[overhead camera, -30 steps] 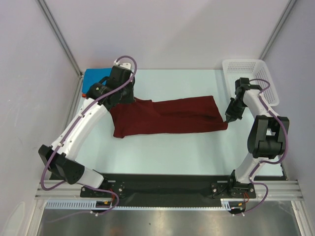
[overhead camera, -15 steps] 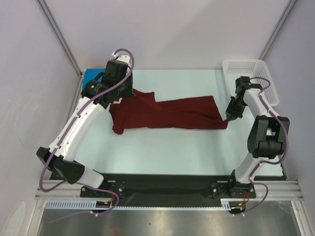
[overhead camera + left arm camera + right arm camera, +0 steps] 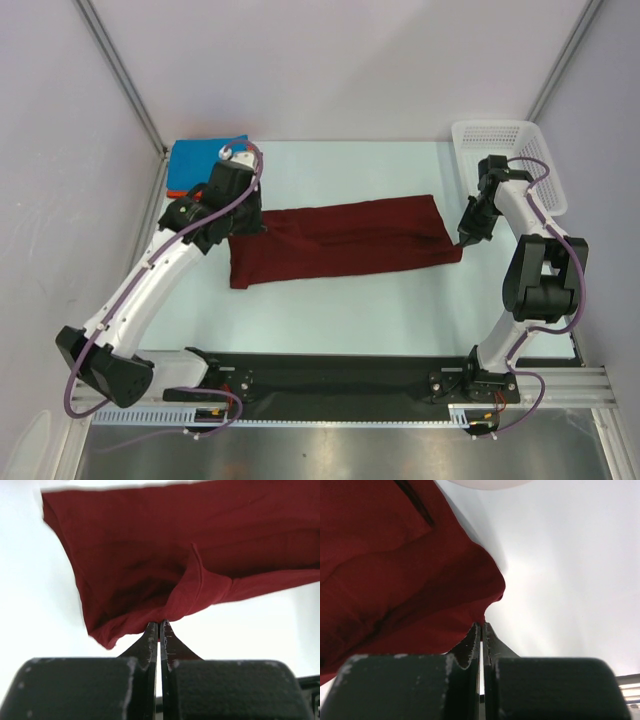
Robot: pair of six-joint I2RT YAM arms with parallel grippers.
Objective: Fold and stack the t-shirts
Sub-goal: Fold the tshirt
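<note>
The dark maroon t-shirt [image 3: 340,240] lies as a long folded band across the middle of the table. My left gripper [image 3: 240,225] is shut on its left end; in the left wrist view the cloth [image 3: 190,575] bunches at my closed fingertips [image 3: 159,625]. My right gripper [image 3: 464,240] is shut on the shirt's right corner [image 3: 395,580], pinched at the tips [image 3: 482,625]. The bright blue t-shirt [image 3: 195,160] lies folded at the back left, with an orange-red t-shirt's edge [image 3: 172,192] showing under it.
A white mesh basket [image 3: 510,160] stands at the back right, behind my right arm. Grey walls and frame posts close in the back and sides. A black rail runs along the table's near edge.
My left gripper has moved a little toward the front with the shirt's left end, still holding it up above the table. The right gripper has stayed put.
</note>
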